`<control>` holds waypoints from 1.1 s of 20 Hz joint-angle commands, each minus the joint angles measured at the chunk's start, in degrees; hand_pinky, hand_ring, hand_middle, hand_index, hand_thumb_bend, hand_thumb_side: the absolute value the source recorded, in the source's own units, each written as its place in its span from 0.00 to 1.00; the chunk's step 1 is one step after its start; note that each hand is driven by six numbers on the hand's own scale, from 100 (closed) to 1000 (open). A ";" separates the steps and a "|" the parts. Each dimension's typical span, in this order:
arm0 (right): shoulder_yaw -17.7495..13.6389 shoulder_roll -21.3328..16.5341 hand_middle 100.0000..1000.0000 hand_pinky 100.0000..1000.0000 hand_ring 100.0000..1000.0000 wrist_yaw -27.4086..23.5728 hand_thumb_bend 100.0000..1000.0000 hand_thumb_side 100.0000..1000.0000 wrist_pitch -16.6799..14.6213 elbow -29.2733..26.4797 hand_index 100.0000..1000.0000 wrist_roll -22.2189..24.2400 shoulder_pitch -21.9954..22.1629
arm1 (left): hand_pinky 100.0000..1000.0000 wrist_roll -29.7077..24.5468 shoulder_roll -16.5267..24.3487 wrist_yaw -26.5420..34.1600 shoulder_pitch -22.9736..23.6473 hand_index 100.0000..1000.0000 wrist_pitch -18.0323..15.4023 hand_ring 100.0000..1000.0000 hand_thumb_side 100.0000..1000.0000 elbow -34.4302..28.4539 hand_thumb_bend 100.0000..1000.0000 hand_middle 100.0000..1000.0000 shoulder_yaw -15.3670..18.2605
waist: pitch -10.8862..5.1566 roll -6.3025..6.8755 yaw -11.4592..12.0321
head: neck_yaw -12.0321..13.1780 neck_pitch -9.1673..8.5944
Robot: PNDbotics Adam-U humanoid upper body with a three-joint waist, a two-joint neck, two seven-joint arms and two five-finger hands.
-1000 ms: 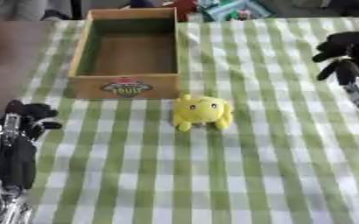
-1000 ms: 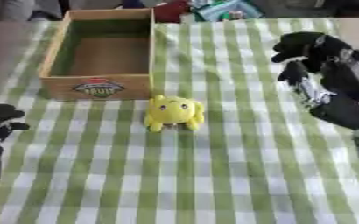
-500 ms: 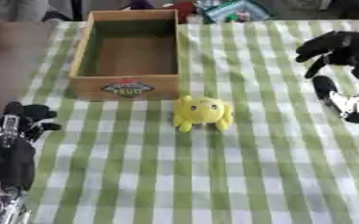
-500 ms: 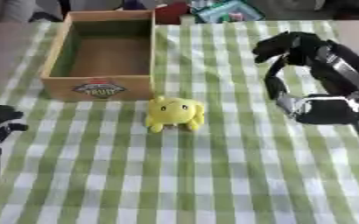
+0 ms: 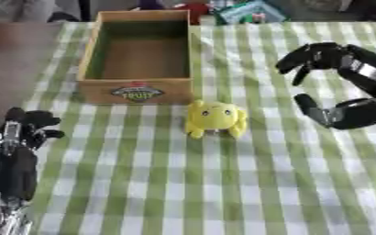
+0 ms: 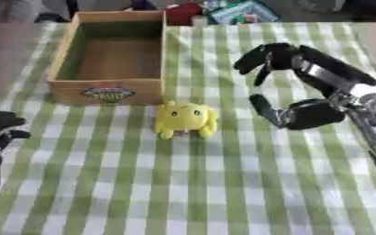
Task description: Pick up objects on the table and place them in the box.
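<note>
A: Toy first. Where does it sit?

B: Yellow plush toy (image 5: 214, 119), upright on its stubby legs, face toward the camera, on the green-and-white checked tablecloth (image 5: 223, 183). Roughly mid-table, closer to the far edge than the near one. Nothing touches it.

A: And the box?

B: Wooden box (image 5: 141, 57), open top, bare inside, at the far left part of the table. A diamond-shaped label shows on its near wall. The toy stands just beside the box's near right corner, a narrow strip of cloth between them.

A: Right hand?

B: Right hand (image 6: 291, 94) comes in from the right edge, black with silver at the wrist. It hangs above the cloth to the right of the toy, near it but clearly apart. Fingers (image 6: 259, 55) arch over the top, thumb (image 6: 265, 109) juts out below, a wide gap between them facing the toy. Spread, gripping nothing.

A: Left hand?

B: Left hand (image 5: 19, 151) at the near left corner, fingers pointing right, loosely curved, idle, nothing in it. Well apart from toy and box.

A: Anything else on the table?

B: Past the far edge, behind the box, some clutter: something red (image 5: 193, 9), something teal and flat (image 5: 251, 11). Can't make out what they are.
</note>
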 commanded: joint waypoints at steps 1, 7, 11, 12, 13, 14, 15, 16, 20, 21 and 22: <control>2.28 -0.56 0.77 0.58 0.77 3.79 0.00 0.11 -1.78 3.35 0.86 1.63 -3.01 | 0.49 -0.38 1.10 0.05 -0.53 0.47 -0.03 0.59 0.68 -0.58 0.00 0.52 -0.31 | -1.20 -0.07 0.22 | -0.36 -0.39; 5.21 3.06 0.77 0.58 0.77 7.84 0.00 0.11 -4.24 10.27 0.86 3.86 -8.27 | 0.49 -0.68 1.05 0.18 -0.61 0.47 0.09 0.59 0.68 -0.58 0.00 0.52 -0.61 | -1.18 0.00 0.92 | -0.93 -0.44; 6.68 5.43 0.77 0.58 0.77 9.76 0.00 0.11 -5.52 14.65 0.86 5.49 -10.87 | 0.49 -0.79 1.02 0.22 -0.62 0.46 0.16 0.59 0.68 -0.53 0.00 0.52 -0.74 | -1.08 0.02 1.41 | -1.25 -0.61; 6.99 5.98 0.77 0.58 0.77 10.31 0.00 0.11 -5.87 15.63 0.86 5.82 -11.40 | 0.49 -0.82 1.01 0.24 -0.61 0.46 0.17 0.59 0.68 -0.52 0.00 0.52 -0.77 | -1.07 0.03 1.47 | -1.30 -0.64; 7.22 6.47 0.78 0.59 0.78 10.86 0.00 0.11 -6.23 16.49 0.86 6.03 -11.89 | 0.49 -0.85 1.00 0.25 -0.63 0.46 0.18 0.59 0.68 -0.52 0.00 0.52 -0.81 | -1.06 0.04 1.55 | -1.40 -0.70; 7.39 6.99 0.78 0.59 0.78 11.52 0.00 0.11 -6.61 17.41 0.86 6.16 -12.43 | 0.49 -0.88 0.99 0.26 -0.68 0.46 0.20 0.59 0.68 -0.51 0.00 0.52 -0.86 | -1.03 0.05 1.63 | -1.52 -0.76; 7.45 7.50 0.78 0.59 0.78 12.15 0.00 0.11 -6.89 18.36 0.86 6.19 -12.95 | 0.49 -0.94 0.97 0.28 -0.73 0.46 0.21 0.59 0.68 -0.53 0.00 0.52 -0.92 | -1.01 0.07 1.72 | -1.64 -0.81; 7.42 7.98 0.78 0.59 0.78 12.70 0.00 0.11 -7.10 19.33 0.86 6.15 -13.40 | 0.49 -1.00 0.95 0.29 -0.76 0.46 0.22 0.59 0.68 -0.54 0.00 0.52 -0.97 | -1.01 0.08 1.83 | -1.74 -0.82; 7.18 9.74 0.78 0.60 0.79 14.63 0.00 0.11 -7.65 22.84 0.87 5.85 -15.01 | 0.49 -1.05 0.91 0.34 -0.69 0.46 0.28 0.59 0.68 -0.50 0.00 0.52 -1.02 | -1.06 0.13 2.34 | -2.06 -0.81; 7.16 10.13 0.79 0.61 0.80 15.10 0.00 0.11 -7.80 23.55 0.87 5.79 -15.31 | 0.49 -1.06 0.89 0.35 -0.69 0.46 0.29 0.59 0.68 -0.49 0.00 0.52 -1.04 | -1.07 0.16 2.40 | -2.10 -0.82; 7.16 10.51 0.79 0.61 0.80 15.52 0.00 0.11 -7.94 24.20 0.87 5.78 -15.59 | 0.49 -1.09 0.86 0.36 -0.70 0.46 0.30 0.59 0.68 -0.49 0.00 0.52 -1.07 | -1.08 0.20 2.44 | -2.13 -0.85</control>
